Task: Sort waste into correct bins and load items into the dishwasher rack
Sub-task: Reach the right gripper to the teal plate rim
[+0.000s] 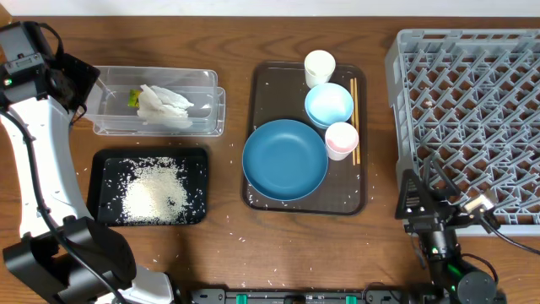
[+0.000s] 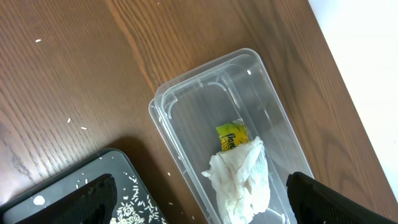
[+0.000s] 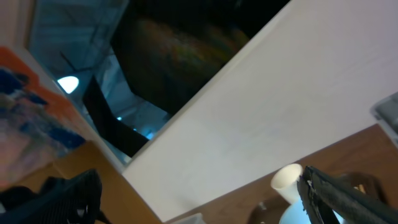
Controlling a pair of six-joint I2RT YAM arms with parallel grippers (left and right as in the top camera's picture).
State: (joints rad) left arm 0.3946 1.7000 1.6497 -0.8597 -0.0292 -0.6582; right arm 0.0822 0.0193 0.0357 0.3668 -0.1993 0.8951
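Wooden desk (image 1: 236, 34) by a white wall (image 2: 367, 37), stray grains about: tissue (image 1: 164, 105) and wrapper (image 1: 133, 99) lie in the clear tub (image 1: 207, 80), rice (image 1: 156, 190) in the black tray (image 1: 101, 177), frame left; blue dish (image 1: 285, 159), bowl (image 1: 329, 104), pink cup (image 1: 341, 139), white cup (image 1: 320, 66) and chopsticks (image 1: 355, 118) sit on the brown tray (image 1: 346, 198), centre; rack (image 1: 472, 93) at right unloaded; left jaws and right jaws both released, holding nothing

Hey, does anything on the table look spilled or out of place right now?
Yes: stray rice grains lie on the bare table around the black tray, outside the heap inside it. The tissue and wrapper sit in the clear tub; nothing looks tipped or broken.
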